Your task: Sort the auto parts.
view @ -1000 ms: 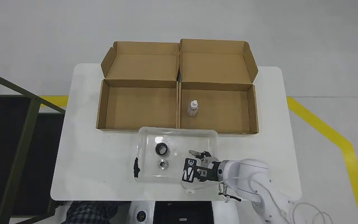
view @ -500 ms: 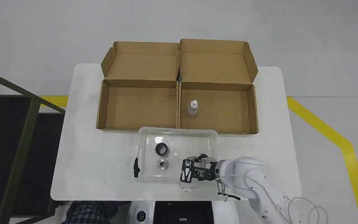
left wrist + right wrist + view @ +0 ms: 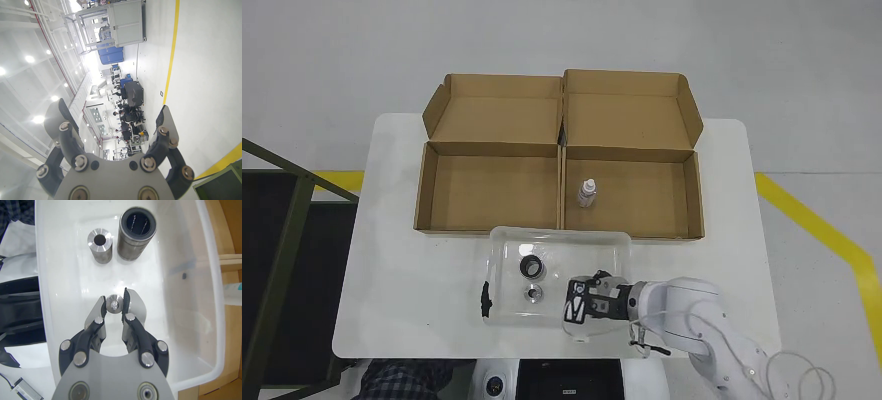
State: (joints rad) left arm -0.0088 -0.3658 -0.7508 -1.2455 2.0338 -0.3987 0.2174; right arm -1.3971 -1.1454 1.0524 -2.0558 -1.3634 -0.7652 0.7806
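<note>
Pin (image 3: 114, 305) upright in right claw (image 3: 113, 302)

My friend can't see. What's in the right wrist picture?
The right gripper grips a small round metal part inside a clear plastic bin. Farther in stand a small metal cylinder and a bigger dark-rimmed cylinder, side by side.

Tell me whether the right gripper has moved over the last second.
Yes: the right gripper edged closer to the small metal cylinder in the bin.
</note>
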